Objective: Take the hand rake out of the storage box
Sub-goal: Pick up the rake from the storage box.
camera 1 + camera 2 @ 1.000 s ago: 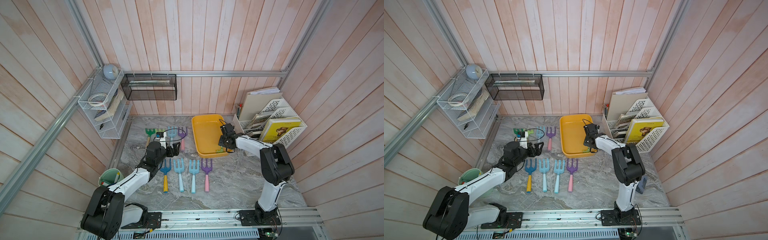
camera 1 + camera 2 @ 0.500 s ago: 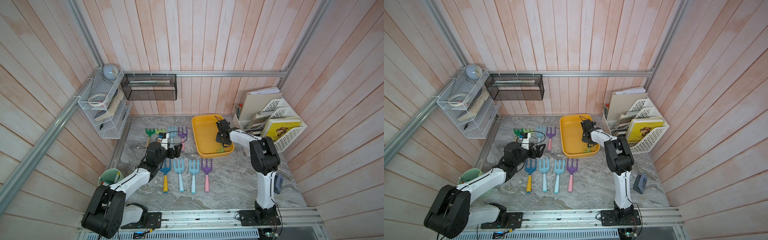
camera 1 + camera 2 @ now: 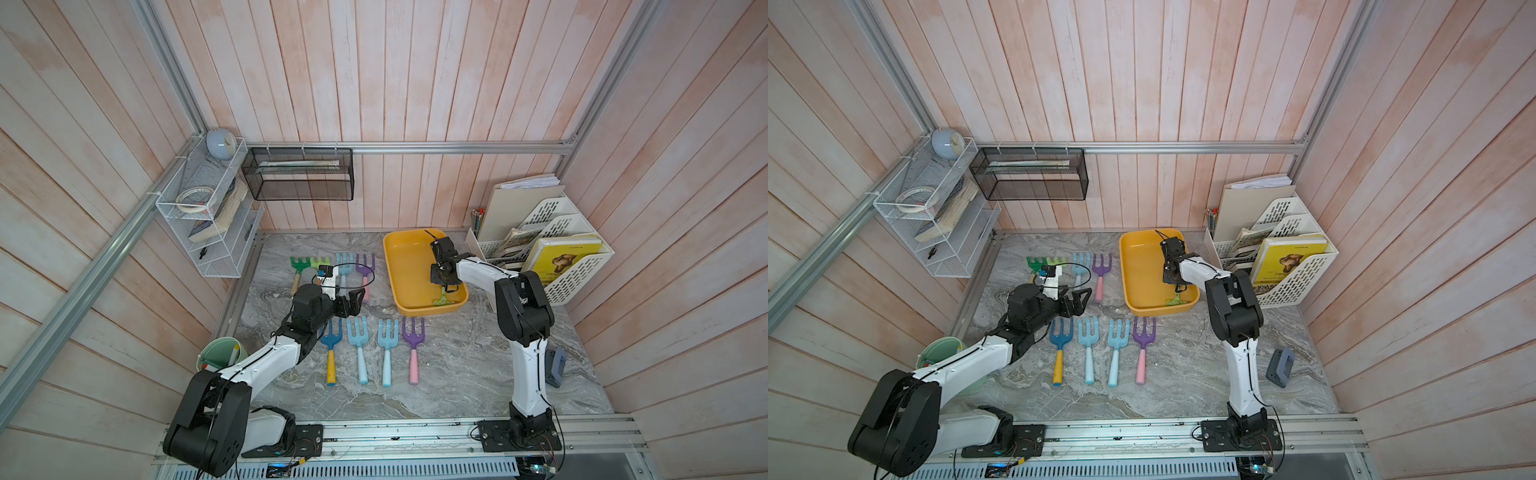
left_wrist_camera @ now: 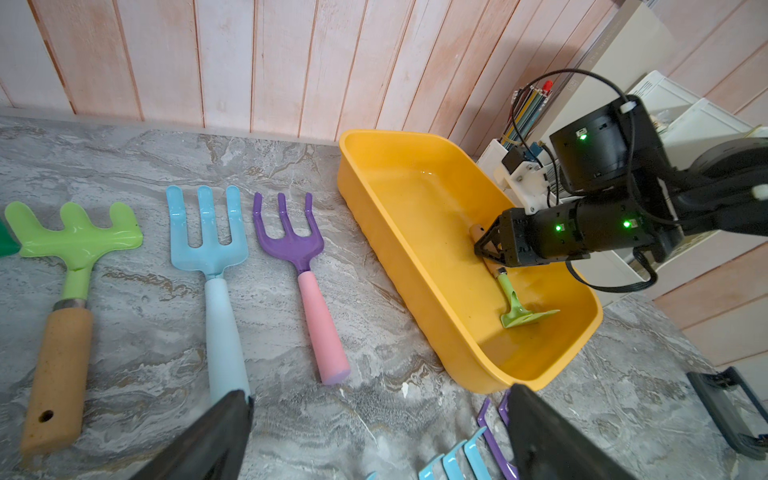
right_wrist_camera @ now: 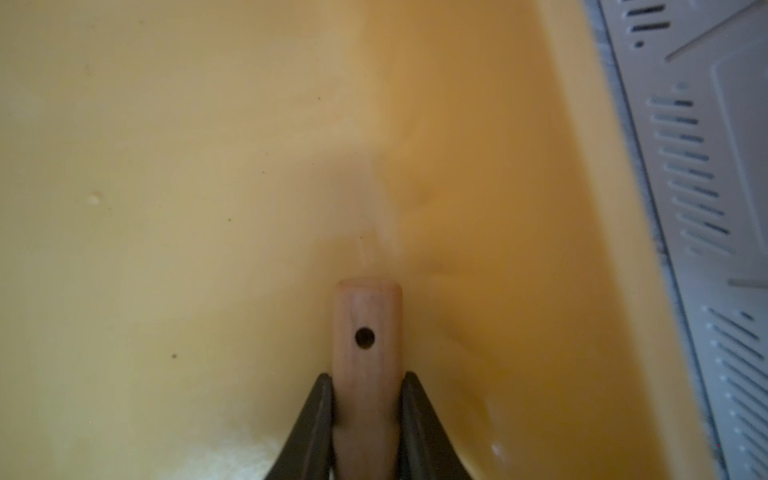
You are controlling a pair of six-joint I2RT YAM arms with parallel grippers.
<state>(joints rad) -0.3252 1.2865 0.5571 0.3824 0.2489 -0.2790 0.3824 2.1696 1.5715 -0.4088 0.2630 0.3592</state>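
- Right wrist view: the wooden handle of the hand rake [image 5: 368, 316] is pinched between the jaws of the right gripper [image 5: 368, 380], close to its free end.
- The rake is seen resting inside the storage box [image 4: 376, 232], green head near a corner.
- With so far-back a hold, the head could be tipped down and caught on the wall when lifted.
- The left gripper [image 4: 378, 395] is held spread above the tabletop [image 4: 291, 137], well apart.

Both top views are lit evenly and softly, and only faint shadows are cast on the worktop [image 3: 457, 353]; the wall planks [image 3: 374, 83] are bowed toward the frame edges. In the left wrist view, glare is seen on the floor of the storage box [image 4: 419, 183]. The right wrist view is blurred throughout, the hand rake [image 5: 367, 332] handle being rendered sharpest.
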